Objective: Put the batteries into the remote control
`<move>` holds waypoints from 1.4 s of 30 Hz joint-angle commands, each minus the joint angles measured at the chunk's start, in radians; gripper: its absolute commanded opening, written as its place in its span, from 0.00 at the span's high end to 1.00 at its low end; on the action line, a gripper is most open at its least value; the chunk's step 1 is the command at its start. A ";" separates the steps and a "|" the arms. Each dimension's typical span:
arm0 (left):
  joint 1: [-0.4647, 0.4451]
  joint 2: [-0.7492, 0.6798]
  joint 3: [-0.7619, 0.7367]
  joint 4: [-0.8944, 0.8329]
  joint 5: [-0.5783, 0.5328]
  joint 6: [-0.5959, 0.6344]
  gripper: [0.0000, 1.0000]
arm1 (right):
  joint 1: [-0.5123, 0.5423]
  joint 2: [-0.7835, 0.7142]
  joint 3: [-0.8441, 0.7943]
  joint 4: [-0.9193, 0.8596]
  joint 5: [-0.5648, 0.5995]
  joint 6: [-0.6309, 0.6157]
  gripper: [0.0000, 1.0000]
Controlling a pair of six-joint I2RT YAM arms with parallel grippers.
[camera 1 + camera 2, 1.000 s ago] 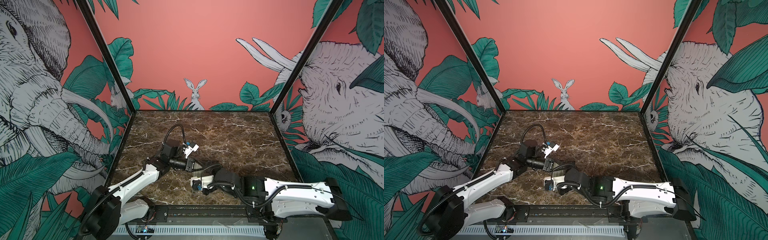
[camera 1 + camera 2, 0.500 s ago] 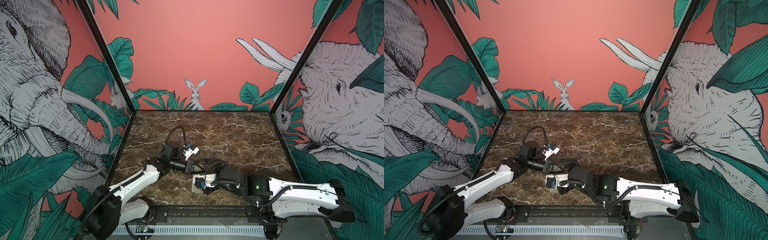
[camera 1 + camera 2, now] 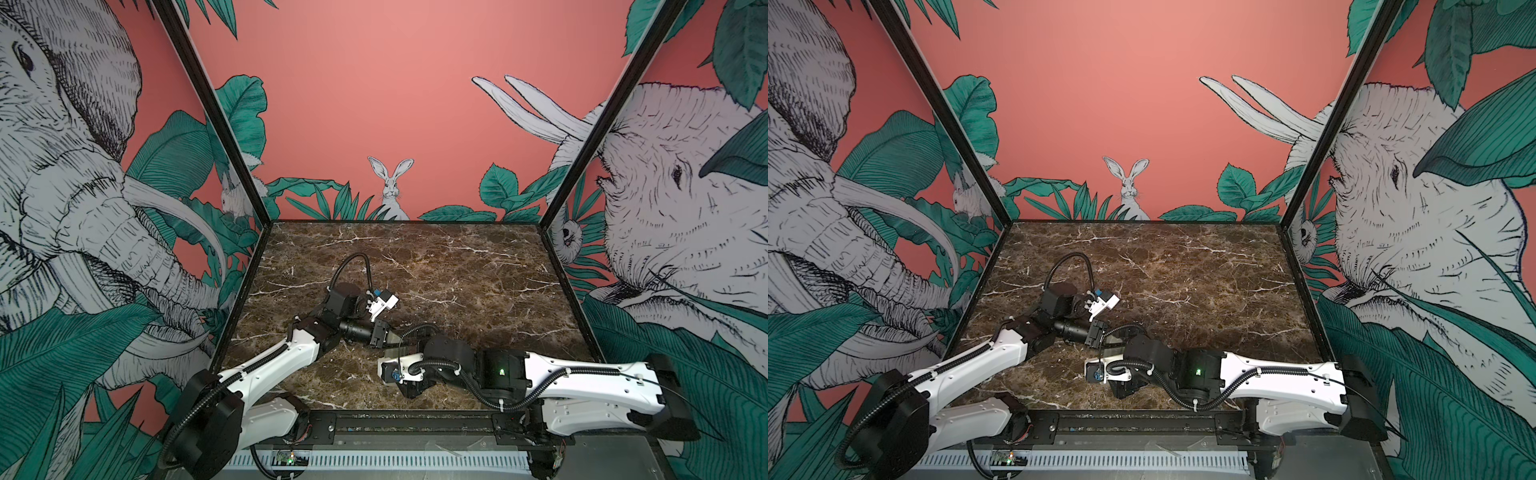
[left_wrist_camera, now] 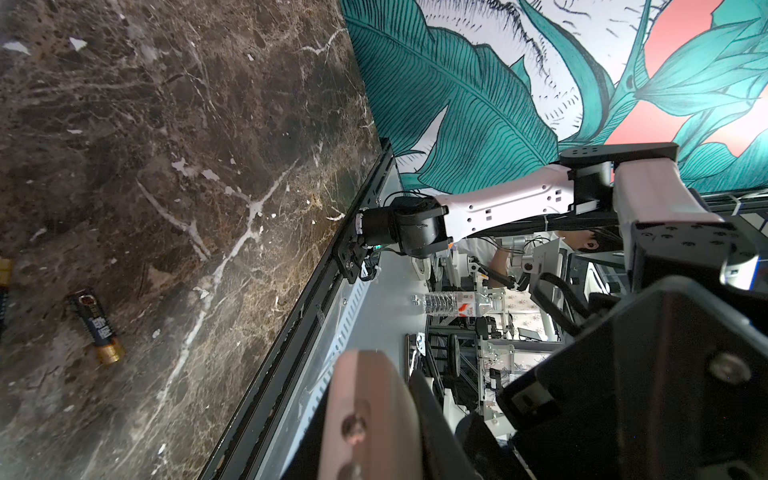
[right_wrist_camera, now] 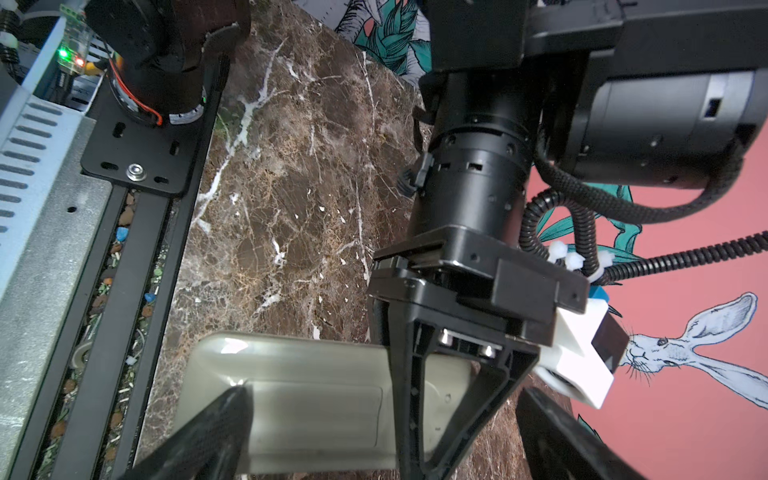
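Remote control (image 5: 316, 399) is held back side up by the left gripper (image 5: 415, 432), which is shut tight on it, with one finger laid across its back. It is kept well above the brown table (image 3: 457, 270), near the front, between the two arms. The right gripper (image 5: 380, 392) is spread as wide as it goes. One of its fingers (image 5: 216, 424) is laid on the back of the remote control and the other is out past the far side. Nothing is held by it.

Not much has been changed in the last second. The right arm has been swung a little and brought back, and the left gripper has been dipped down a tiny bit. Neither gripper has been opened or closed.

The lid (image 5: 320, 409) on the back is seen to be shut. The batteries (image 4: 96, 326) are not loaded. One is lying flat on the table, and the gold end of the other battery (image 4: 3, 270) is just seen near it.

So the job is judged to be at its start. The small moves look like lining up, so that the lid can be pushed off while the remote control is kept steady. Only then can a battery be picked up.
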 commanded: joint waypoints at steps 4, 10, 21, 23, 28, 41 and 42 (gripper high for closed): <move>0.007 -0.013 -0.011 0.005 0.022 0.008 1.00 | 0.000 0.011 0.035 -0.014 -0.030 0.028 0.01; 0.007 -0.017 -0.010 0.001 0.024 0.009 1.00 | -0.003 0.022 0.041 -0.037 -0.030 0.032 0.01; 0.007 -0.018 -0.008 0.002 0.023 0.007 1.00 | -0.010 0.040 0.043 -0.040 -0.031 0.038 0.01; 0.007 -0.019 -0.006 0.002 0.025 0.006 1.00 | -0.011 0.048 0.045 -0.049 -0.013 0.033 0.01; 0.007 -0.016 -0.007 0.000 0.024 0.009 1.00 | -0.014 0.058 0.048 -0.067 0.047 0.022 0.01; 0.006 -0.027 -0.011 0.007 0.035 0.008 1.00 | -0.020 0.049 0.057 -0.064 0.127 -0.017 0.01; 0.006 -0.027 -0.013 0.006 0.035 0.008 1.00 | -0.021 0.050 0.059 -0.061 0.133 -0.018 0.01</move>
